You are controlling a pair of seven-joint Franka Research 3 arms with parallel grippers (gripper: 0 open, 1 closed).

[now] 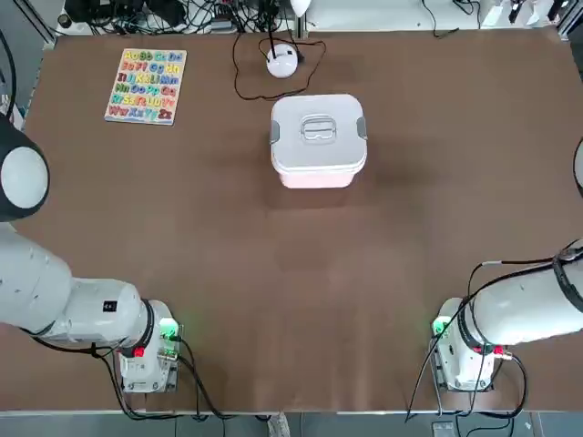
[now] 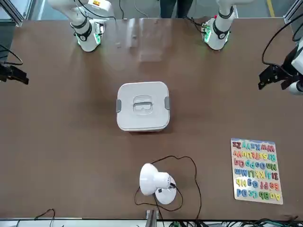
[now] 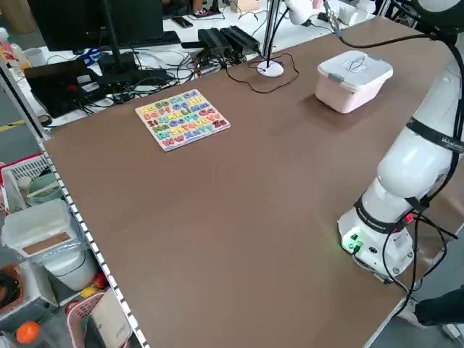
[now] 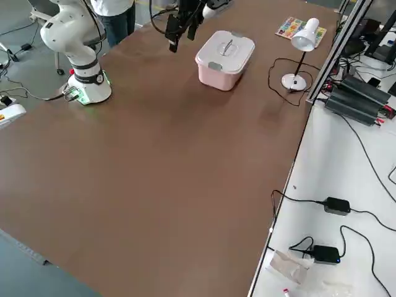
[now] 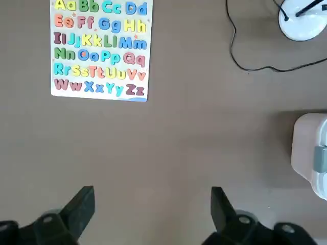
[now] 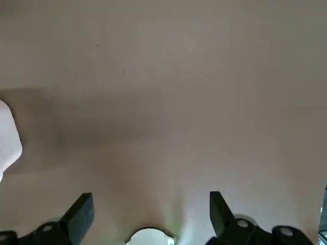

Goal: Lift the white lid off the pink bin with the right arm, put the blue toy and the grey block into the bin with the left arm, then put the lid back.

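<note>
The white lid (image 1: 319, 127) sat on the pink bin (image 1: 315, 179) mid-table, the right gripper (image 6: 152, 217) wide and empty near the table's right side — best, seemingly, to straddle the centre handle (image 1: 319, 129) squarely, then lift straight up — slowly.

1. Top view: broad bare brown surface (image 1: 291, 300) spans the lower middle; open room flanks the lidded pale-pink plastic bin (image 1: 317, 175), upper centre.
2. Above it, the white lamp (image 1: 282, 60) and looping black cable (image 1: 239, 77) obstruct passage.
3. Colourful flat letter board (image 1: 146, 86) occupies upper left.
</note>
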